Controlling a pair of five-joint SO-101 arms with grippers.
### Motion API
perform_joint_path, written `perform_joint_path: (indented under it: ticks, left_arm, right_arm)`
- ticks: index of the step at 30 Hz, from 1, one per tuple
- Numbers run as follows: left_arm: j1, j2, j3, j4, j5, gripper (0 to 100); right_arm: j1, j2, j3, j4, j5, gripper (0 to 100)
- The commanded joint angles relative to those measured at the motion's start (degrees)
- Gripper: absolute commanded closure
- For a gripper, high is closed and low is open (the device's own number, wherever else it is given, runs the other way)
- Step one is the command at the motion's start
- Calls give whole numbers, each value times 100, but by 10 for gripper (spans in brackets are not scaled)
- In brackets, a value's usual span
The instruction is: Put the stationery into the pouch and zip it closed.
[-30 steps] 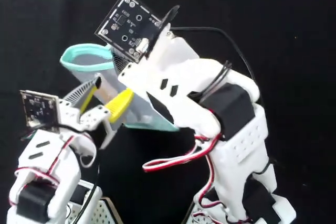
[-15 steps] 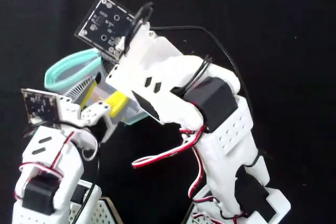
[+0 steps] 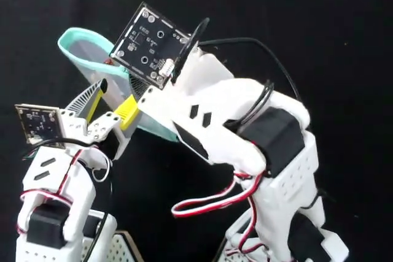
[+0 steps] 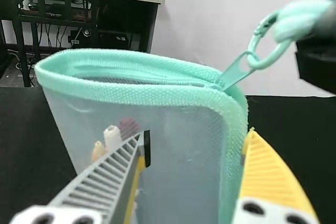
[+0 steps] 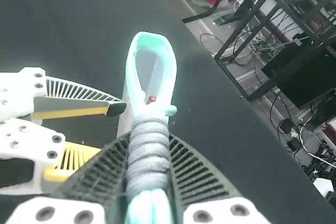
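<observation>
The mint-green mesh pouch (image 4: 178,150) is held up over the black tabletop (image 3: 344,90), with pen-like stationery (image 4: 111,136) showing through its mesh. My left gripper's (image 4: 197,137) jaws are open at one end of it, and the right gripper's (image 5: 149,135) jaws are clamped on the mint cord zip pull (image 5: 148,163). The mouth looks open to me. I'd draw the pull straight along the zip line, once my left grip is firm, so the mesh stays taut.

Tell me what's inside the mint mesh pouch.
Through the wall of the mint mesh pouch, three stationery tips show: white, dark red and tan. Their lower parts are hidden behind the left gripper.
</observation>
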Motion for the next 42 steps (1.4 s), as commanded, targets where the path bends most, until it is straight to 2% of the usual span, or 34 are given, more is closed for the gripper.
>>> perform_joint_path:
  ticks: [1,10,13,16,19,26,33,42]
  left_arm:
    - [-75,44,13,-149,26,703]
    - [-110,-9,488,-105,-290,704]
    - [-462,-9,593,-105,-290,704]
    - [-866,-9,646,-97,-290,704]
    - [-936,-9,602,53,-290,704]
    - [-576,-18,576,141,-290,704]
    - [-418,-18,585,105,-290,704]
    - [488,9,585,79,-290,704]
  right_arm:
    - [-79,-215,-198,0,-62,986]
    - [-53,-734,374,53,-62,986]
    - [-53,-1077,725,-62,-62,986]
    - [246,-1367,1218,-360,-70,986]
    - [598,-1578,1982,-914,-70,986]
    - [686,-2070,4013,-2444,-510,986]
    - [484,-2659,5745,-3710,-501,986]
    - [343,-3134,5613,-3895,-545,986]
